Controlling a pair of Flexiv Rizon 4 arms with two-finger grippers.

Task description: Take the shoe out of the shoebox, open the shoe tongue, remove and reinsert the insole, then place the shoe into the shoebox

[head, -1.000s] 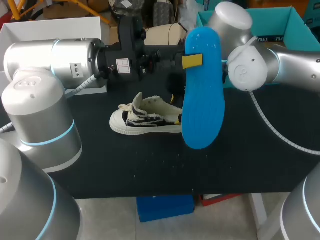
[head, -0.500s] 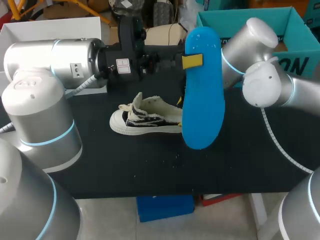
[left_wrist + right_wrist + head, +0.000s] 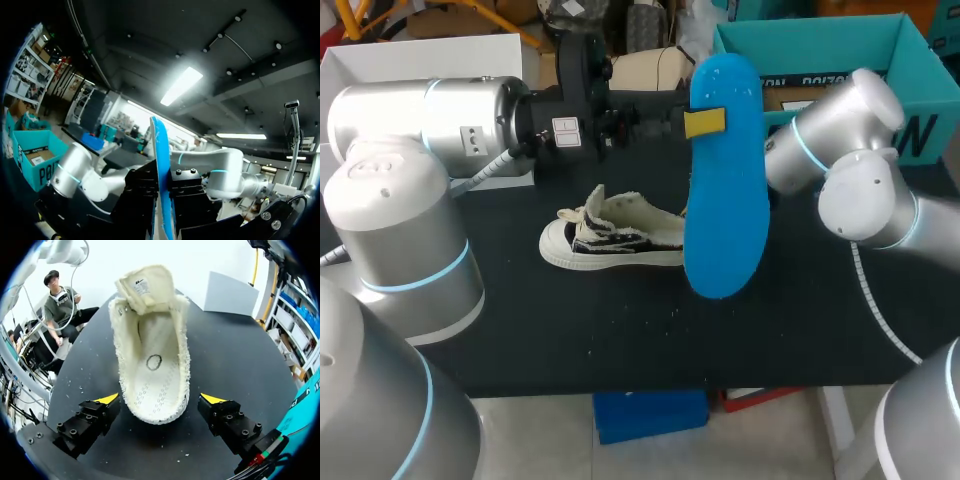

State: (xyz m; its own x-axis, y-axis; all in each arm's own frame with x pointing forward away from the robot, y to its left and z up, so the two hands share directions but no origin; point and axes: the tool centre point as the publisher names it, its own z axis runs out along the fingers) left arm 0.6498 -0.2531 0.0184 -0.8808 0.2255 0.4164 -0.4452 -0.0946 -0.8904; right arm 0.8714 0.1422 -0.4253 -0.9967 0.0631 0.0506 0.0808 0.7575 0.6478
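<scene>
My left gripper [image 3: 705, 122] is shut on a blue insole [image 3: 725, 180] and holds it upright above the table's middle. In the left wrist view the insole [image 3: 161, 170] runs edge-on between the black fingers [image 3: 142, 200]. A white low sneaker with black stripes [image 3: 615, 235] lies on the black table, toe to the left. My right arm [image 3: 860, 190] comes in behind the insole, which hides its gripper in the head view. The right gripper [image 3: 160, 399] stands open, its yellow tips either side of the shoe's heel [image 3: 152, 365]. The tongue [image 3: 145, 285] is pulled up and the inside is bare.
A teal shoebox [image 3: 820, 45] stands open at the back right, seen also beside my right arm as a teal box [image 3: 32, 155]. A white box [image 3: 420, 55] sits at the back left. The black tabletop [image 3: 620, 330] in front of the shoe carries small white crumbs.
My right arm's elbow has swung to the right and down, uncovering more of the teal shoebox. The left arm, the insole and the shoe have not moved.
</scene>
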